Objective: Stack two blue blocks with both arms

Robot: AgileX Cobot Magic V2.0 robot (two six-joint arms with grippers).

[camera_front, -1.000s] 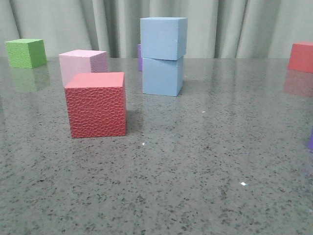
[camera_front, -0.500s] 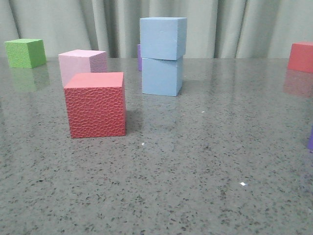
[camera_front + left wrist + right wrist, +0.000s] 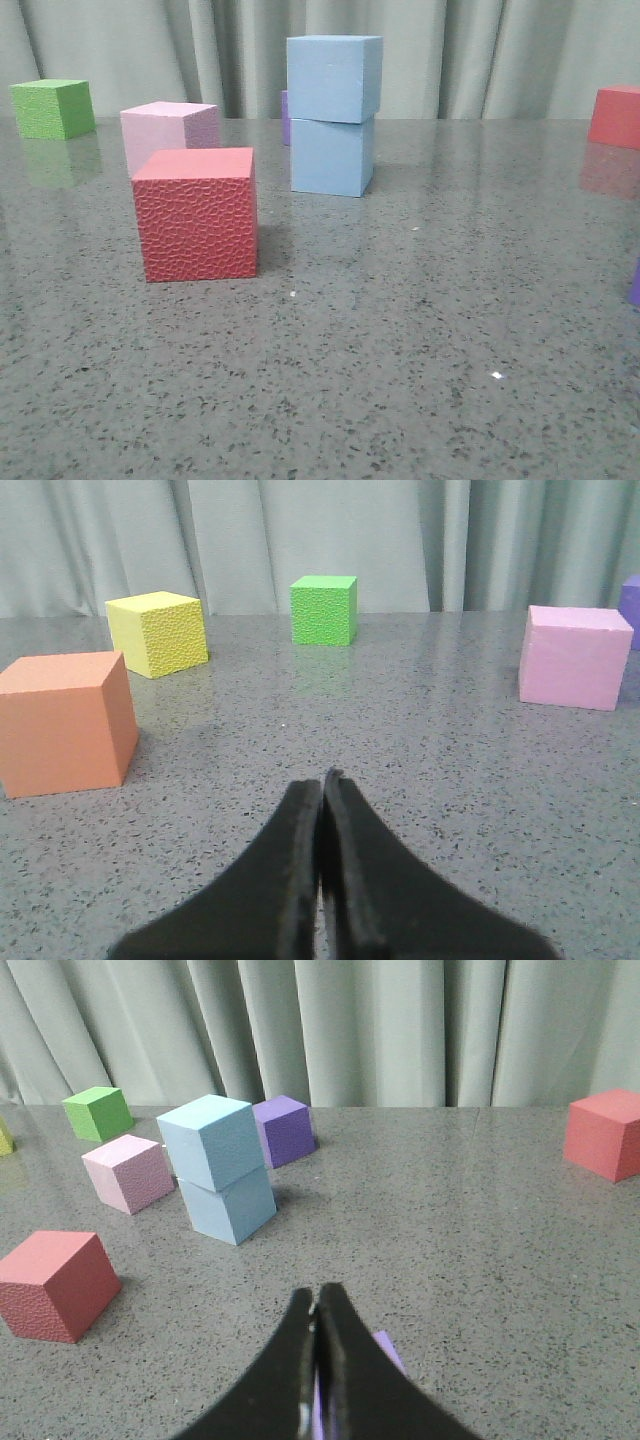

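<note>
Neither arm shows in the front view; only dark fingertips appear in the wrist views. Purple cube (image 3: pixel 286 117) is almost fully hidden behind the blue stack from the front, just a sliver; the right wrist view shows it whole, just beside the stack toward the counter's far edge. A second purple piece (image 3: pixel 390 1352) is mostly covered by the right gripper (image 3: pixel 318 1322), and a purple sliver (image 3: pixel 635 283) is cut off at the front view's right border, possibly the same cube, hard to tell. Far red cube (image 3: pixel 615 116) is cut off too, near the far right corner. Upper blue block (image 3: pixel 334 77) sits on lower blue block (image 3: pixel 333 155), twisted slightly off square, stack standing mid-counter toward the far edge, nothing touching it. Right gripper fingers pressed together, holding nothing, high over the counter (image 3: pixel 400 330), well apart from the stack. Left gripper (image 3: pixel 321 800) likewise closed tip to tip, empty; blue blocks are out of its view. It sees orange cube (image 3: pixel 65 722), yellow cube (image 3: pixel 157 632), green cube (image 3: pixel 323 609), pink cube (image 3: pixel 575 656). Textured red cube (image 3: pixel 197 213) stands nearer the front edge, left of the stack, pink just behind it, green toward the far left corner.
</note>
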